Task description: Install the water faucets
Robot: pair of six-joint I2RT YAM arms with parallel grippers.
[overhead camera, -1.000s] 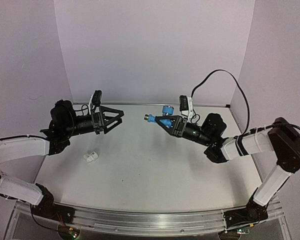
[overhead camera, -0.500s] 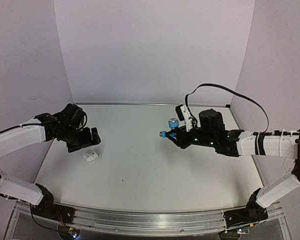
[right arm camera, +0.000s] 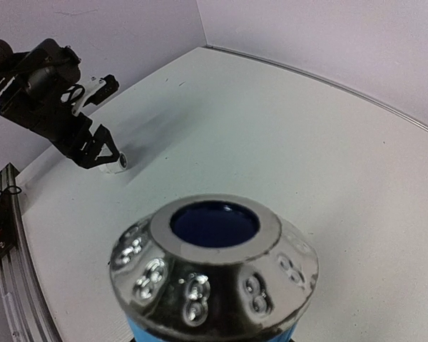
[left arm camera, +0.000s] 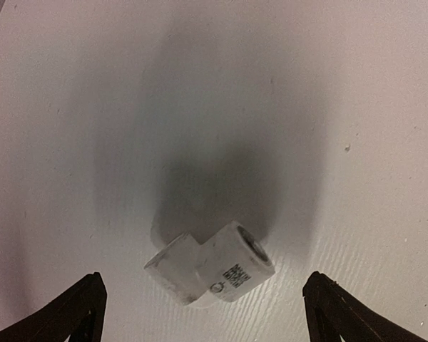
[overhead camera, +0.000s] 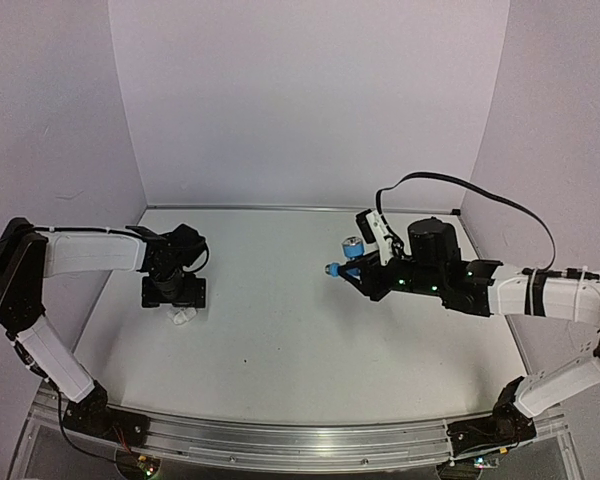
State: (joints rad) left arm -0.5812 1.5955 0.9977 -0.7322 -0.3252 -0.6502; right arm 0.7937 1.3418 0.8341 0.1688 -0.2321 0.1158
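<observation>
Hanging nose-down over the left part of the table (overhead camera: 280,345), the left gripper (overhead camera: 176,299) was spread wide above the white fitting (overhead camera: 183,317). In the left wrist view, its two dark fingers (left arm camera: 78,313) showed only as tips at the bottom corners. The fitting (left arm camera: 210,274) lay on the tabletop between them, touching neither. It was a short bent elbow lying on its side, with one round open end turned up and to the right and a small dark printed mark on its flank. A soft shadow spread over the table just behind it.

The right gripper (overhead camera: 346,267) reached in from the right toward the middle of the table and was clamped on the light-blue tap (overhead camera: 351,245), which it held in the air above the surface. The tap's round cap pointed upward, and its short blue spout stuck out to the left past the fingertips.

In the right wrist view the cap (right arm camera: 214,267) filled the lower middle. It was a silvery dimpled ring around a dark-blue hollow, with pale blue plastic below it. The right fingers themselves could not be made out there. Beyond the cap, the left arm (right arm camera: 46,85) stood over the left part of the table, well apart from the tap. A black cable (overhead camera: 450,184) looped above the right arm.
</observation>
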